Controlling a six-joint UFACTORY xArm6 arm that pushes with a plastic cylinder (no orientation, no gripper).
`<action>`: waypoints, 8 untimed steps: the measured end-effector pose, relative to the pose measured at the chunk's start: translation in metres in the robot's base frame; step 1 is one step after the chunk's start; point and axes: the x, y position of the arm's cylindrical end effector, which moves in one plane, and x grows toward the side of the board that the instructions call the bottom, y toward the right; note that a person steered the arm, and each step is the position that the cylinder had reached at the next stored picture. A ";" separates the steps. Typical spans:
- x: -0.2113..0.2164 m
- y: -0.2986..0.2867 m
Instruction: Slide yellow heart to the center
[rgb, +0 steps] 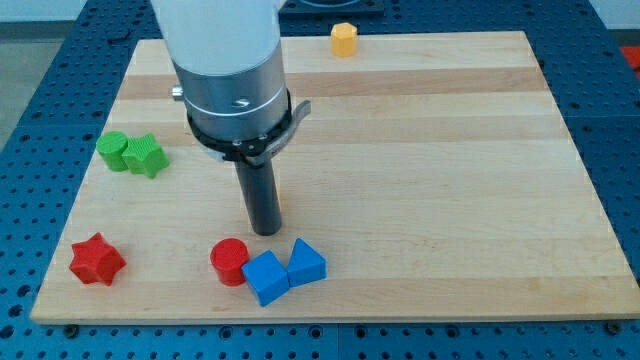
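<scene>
Claw-wise: none on this rig, so nothing to call wide, narrow or holding; just a dark rod w/ my tip (265, 231) resting on the board (450, 200) left of centre, under the big grey-white arm housing. Yellow heart: can't confirm it. A thin sliver of yellowish-orange shows at the rod's right edge, approx at the tip's height; that may be the heart mostly hidden behind the rod, but too little shows to tell shape. Only clear yellow item is a yellow block (344, 39) at the view's top edge, shape unclear, well apart from the tip. Other blocks: red cylinder (229, 261), two blue blocks (265, 277) and (306, 263) just below the tip; red star (97, 259) bottom left; green pieces (131, 153) at left. Progress, as judged: if the sliver is the heart, it's near but left of centre, so a short push toward the view's right is left. Not done yet.
</scene>
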 end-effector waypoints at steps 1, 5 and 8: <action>-0.001 -0.008; -0.111 -0.008; -0.130 0.002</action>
